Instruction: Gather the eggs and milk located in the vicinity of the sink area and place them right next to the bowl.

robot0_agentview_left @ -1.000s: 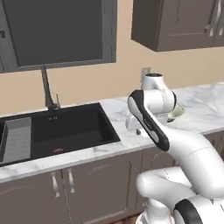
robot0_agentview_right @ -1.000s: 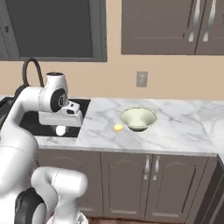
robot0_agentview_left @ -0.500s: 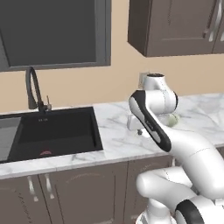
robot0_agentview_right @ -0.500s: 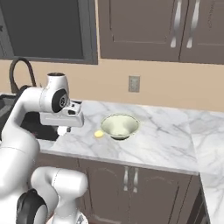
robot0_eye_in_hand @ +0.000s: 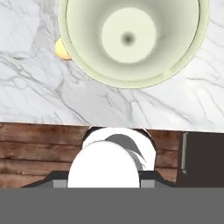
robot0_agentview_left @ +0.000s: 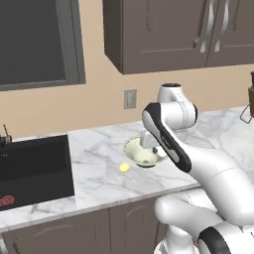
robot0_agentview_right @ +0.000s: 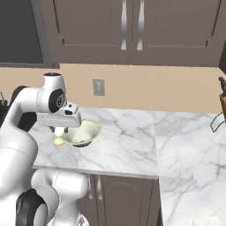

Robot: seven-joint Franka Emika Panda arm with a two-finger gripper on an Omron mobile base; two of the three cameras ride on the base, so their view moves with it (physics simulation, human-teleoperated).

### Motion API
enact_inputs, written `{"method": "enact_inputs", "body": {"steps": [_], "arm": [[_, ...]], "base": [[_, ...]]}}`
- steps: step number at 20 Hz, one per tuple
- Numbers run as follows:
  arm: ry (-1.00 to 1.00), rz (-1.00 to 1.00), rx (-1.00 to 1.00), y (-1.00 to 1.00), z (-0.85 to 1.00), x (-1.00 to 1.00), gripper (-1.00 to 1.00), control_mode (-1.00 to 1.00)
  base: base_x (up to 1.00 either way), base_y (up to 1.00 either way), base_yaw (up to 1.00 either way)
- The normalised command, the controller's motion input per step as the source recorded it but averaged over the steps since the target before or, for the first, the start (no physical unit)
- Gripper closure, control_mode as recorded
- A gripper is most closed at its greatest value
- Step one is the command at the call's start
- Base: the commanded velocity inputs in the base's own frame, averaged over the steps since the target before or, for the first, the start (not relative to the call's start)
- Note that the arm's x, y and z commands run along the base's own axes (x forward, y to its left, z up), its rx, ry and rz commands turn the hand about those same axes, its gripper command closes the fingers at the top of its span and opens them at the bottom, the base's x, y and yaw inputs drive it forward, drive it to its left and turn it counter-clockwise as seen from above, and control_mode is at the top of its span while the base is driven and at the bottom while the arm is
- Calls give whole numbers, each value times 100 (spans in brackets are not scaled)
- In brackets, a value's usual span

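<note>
The pale cream-green bowl (robot0_agentview_left: 139, 151) (robot0_agentview_right: 84, 133) (robot0_eye_in_hand: 83, 57) stands on the marble counter. Close beside its rim lies the small yellow-orange egg (robot0_agentview_left: 124, 168) (robot0_agentview_right: 58, 141) (robot0_eye_in_hand: 62, 49). My gripper (robot0_agentview_right: 60, 131) hangs just above the bowl's near-left edge, pointing down. Its fingers are too small and too covered by the arm to show whether they are open or shut. The black sink (robot0_agentview_left: 31, 164) lies at the far left, with a bit of its faucet (robot0_agentview_left: 5, 134) at the edge. The milk is out of view.
A flat red round thing (robot0_agentview_left: 6, 201) lies in the sink's front corner. A knife block (robot0_agentview_right: 222, 95) (robot0_agentview_left: 250, 94) stands at the far right of the counter. A wall outlet (robot0_agentview_left: 130, 98) sits behind the bowl. The counter's front edge and cabinet fronts (robot0_eye_in_hand: 43, 148) are just below the bowl.
The base has driven to the right, so the whole scene slid left. The sink has gone to the far left and the bowl now lies under my hand. The arm's pose looks unchanged.
</note>
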Motion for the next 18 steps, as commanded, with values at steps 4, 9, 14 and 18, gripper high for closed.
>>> {"method": "enact_inputs", "body": {"steps": [4, 9, 14, 18], "arm": [[0, 0, 0, 0, 0, 0, 100, 100], [0, 0, 0, 0, 0, 0, 100, 100], [0, 0, 0, 0, 0, 0, 100, 100], [0, 0, 0, 0, 0, 0, 100, 100]], "base": [[66, -42, -10], [70, -31, 0], [0, 0, 0], [0, 0, 0]]}}
